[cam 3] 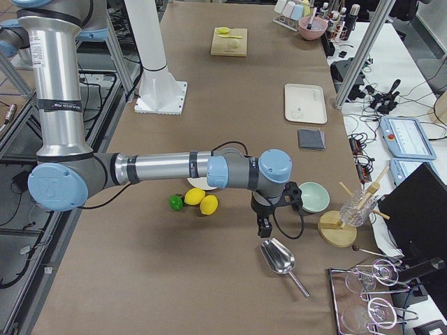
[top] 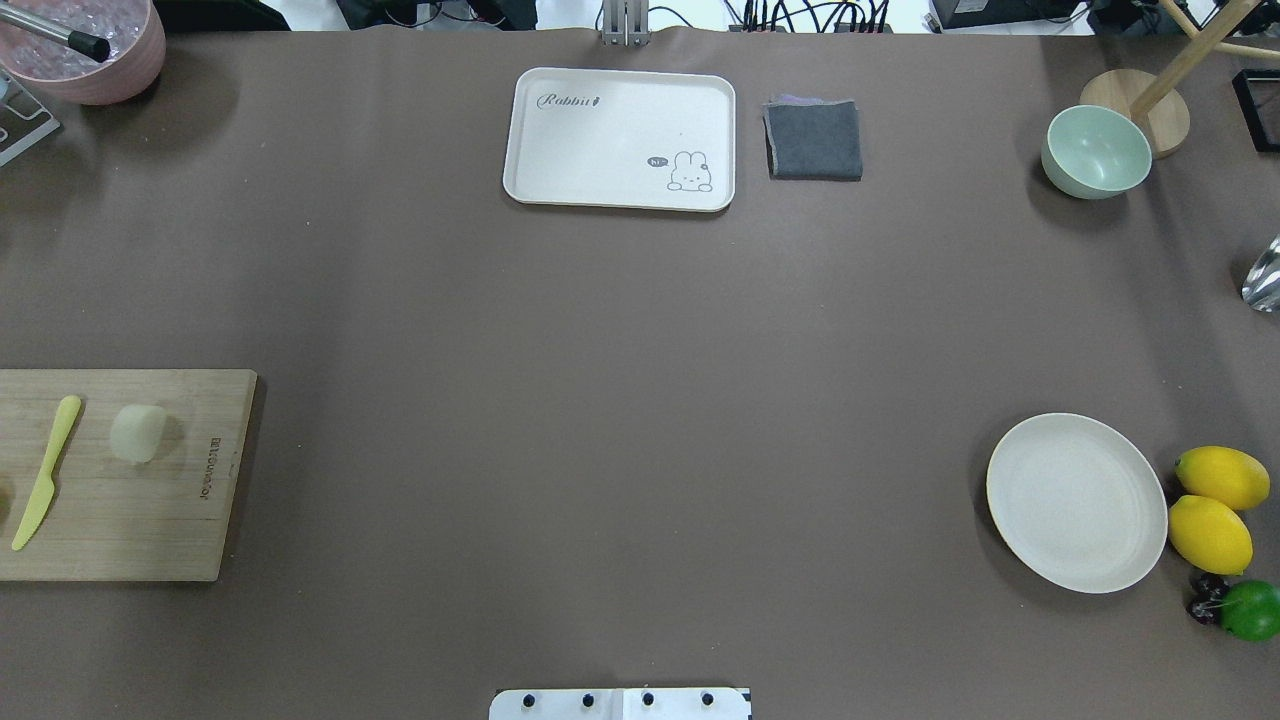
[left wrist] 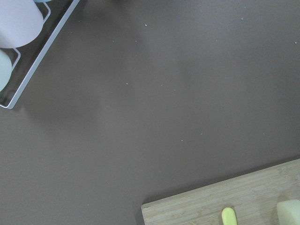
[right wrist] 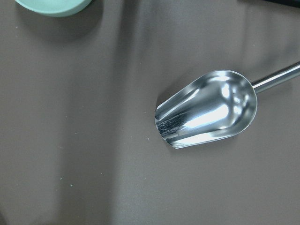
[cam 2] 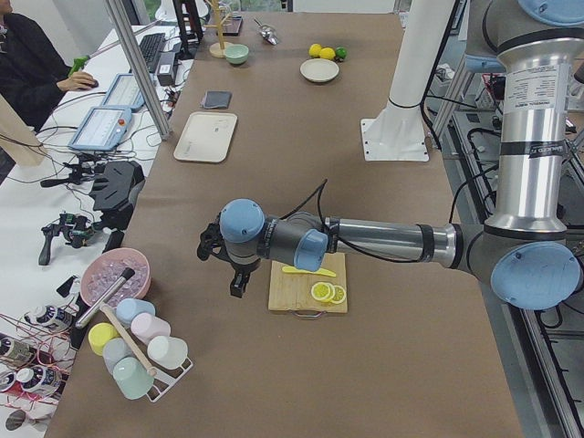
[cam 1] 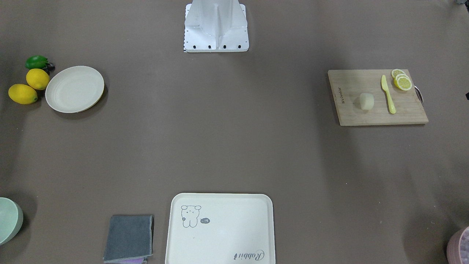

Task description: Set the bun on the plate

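Note:
The bun (cam 1: 366,101) (top: 138,433), a small pale cream lump, rests on a wooden cutting board (cam 1: 377,110) (top: 150,520) beside a yellow knife (cam 1: 387,94). Its edge shows at the lower right corner of the left wrist view (left wrist: 289,212). The round cream plate (cam 1: 74,89) (top: 1076,502) (cam 2: 319,70) lies bare at the table's opposite end. My left gripper (cam 2: 236,283) hangs over the table just off the board's outer end; it is open. My right gripper (cam 3: 264,227) hovers past the plate over a metal scoop (right wrist: 206,110); it is open too.
Lemon slices (cam 1: 402,80) share the board. Two lemons (top: 1215,505) and a lime (top: 1252,610) sit beside the plate. A rabbit tray (top: 620,140), grey cloth (top: 813,140), green bowl (top: 1096,150), pink ice bowl (top: 85,45) and cup rack (cam 2: 137,351) line the edges.

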`<state>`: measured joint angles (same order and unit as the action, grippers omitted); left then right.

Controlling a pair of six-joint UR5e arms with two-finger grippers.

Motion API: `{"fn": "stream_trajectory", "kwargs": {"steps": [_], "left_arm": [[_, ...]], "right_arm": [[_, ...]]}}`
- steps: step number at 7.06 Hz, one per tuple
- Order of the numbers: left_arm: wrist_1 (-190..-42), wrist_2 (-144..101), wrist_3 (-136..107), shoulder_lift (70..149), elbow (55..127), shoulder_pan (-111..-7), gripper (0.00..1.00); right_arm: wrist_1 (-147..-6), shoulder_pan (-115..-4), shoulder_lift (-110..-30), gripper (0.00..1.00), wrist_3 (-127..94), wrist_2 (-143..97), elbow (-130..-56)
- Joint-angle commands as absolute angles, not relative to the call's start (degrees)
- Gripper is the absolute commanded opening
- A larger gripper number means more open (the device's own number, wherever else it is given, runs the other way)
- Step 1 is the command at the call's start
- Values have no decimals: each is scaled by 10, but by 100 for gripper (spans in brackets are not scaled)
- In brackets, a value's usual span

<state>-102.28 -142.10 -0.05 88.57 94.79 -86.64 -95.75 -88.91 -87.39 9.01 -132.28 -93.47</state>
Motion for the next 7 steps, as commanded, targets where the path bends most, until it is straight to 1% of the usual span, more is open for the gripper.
{"fn": "stream_trajectory", "kwargs": {"steps": [1,7], "left_arm": [[-1023,-1421,-1,885,950,-865,98],[-1025,-1421,-1,879,956,-865,98]], "right_arm": [[-958,-889,-873,100,89,-1323,-932],[-955,-885,-871,100,85,-1319,-934]]}}
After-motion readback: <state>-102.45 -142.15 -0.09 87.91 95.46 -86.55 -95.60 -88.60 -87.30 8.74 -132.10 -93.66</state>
